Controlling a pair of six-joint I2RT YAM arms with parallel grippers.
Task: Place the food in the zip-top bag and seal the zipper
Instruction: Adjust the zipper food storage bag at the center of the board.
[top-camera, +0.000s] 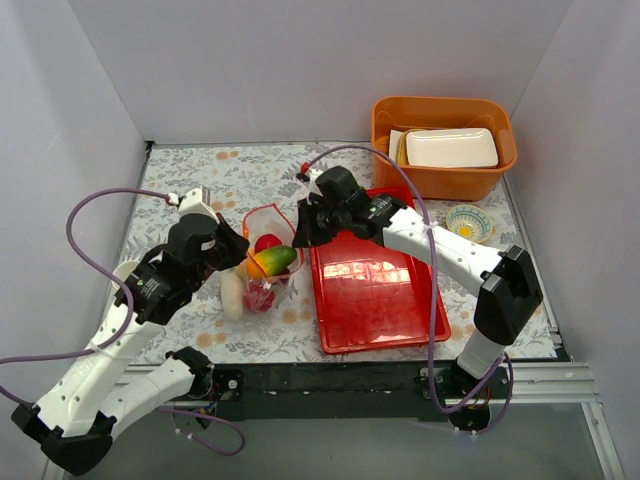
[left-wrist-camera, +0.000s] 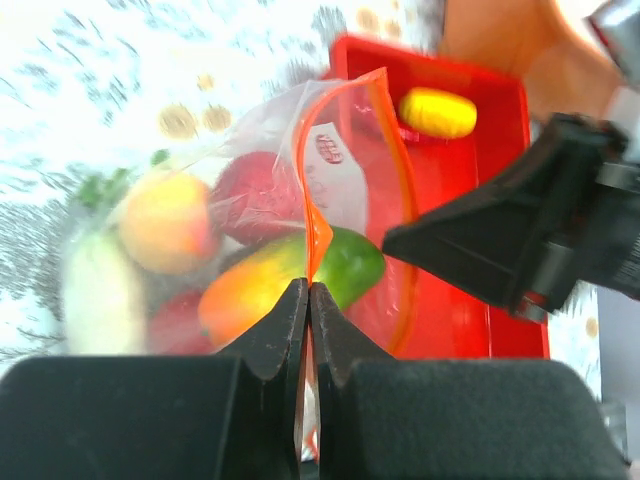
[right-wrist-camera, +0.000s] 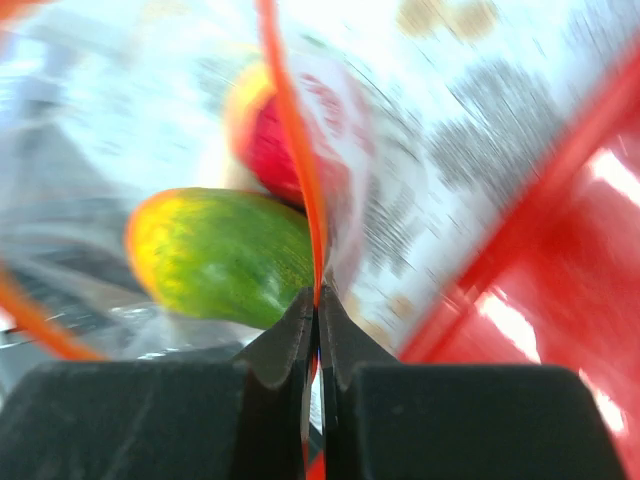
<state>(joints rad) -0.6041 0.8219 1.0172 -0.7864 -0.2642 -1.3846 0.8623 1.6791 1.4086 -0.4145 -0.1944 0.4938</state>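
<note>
The clear zip-top bag (top-camera: 262, 275) lies between the arms with its mouth held open, the orange-red zipper (top-camera: 262, 212) forming a loop. Inside are a green-yellow fruit (top-camera: 272, 261), red pieces (top-camera: 266, 243) and a white oblong (top-camera: 232, 293). My left gripper (top-camera: 240, 250) is shut on the zipper's near-left edge (left-wrist-camera: 310, 200), pinched at the fingertips (left-wrist-camera: 309, 290). My right gripper (top-camera: 300, 236) is shut on the zipper's right edge (right-wrist-camera: 295, 150), pinched at its tips (right-wrist-camera: 317, 295). A yellow food piece (left-wrist-camera: 437, 112) lies in the red tray, hidden under the right arm in the top view.
The red tray (top-camera: 385, 300) lies right of the bag. An orange tub (top-camera: 445, 175) with a white foam tray (top-camera: 450, 148) stands at the back right. A small patterned bowl (top-camera: 468, 222) sits beside the tray.
</note>
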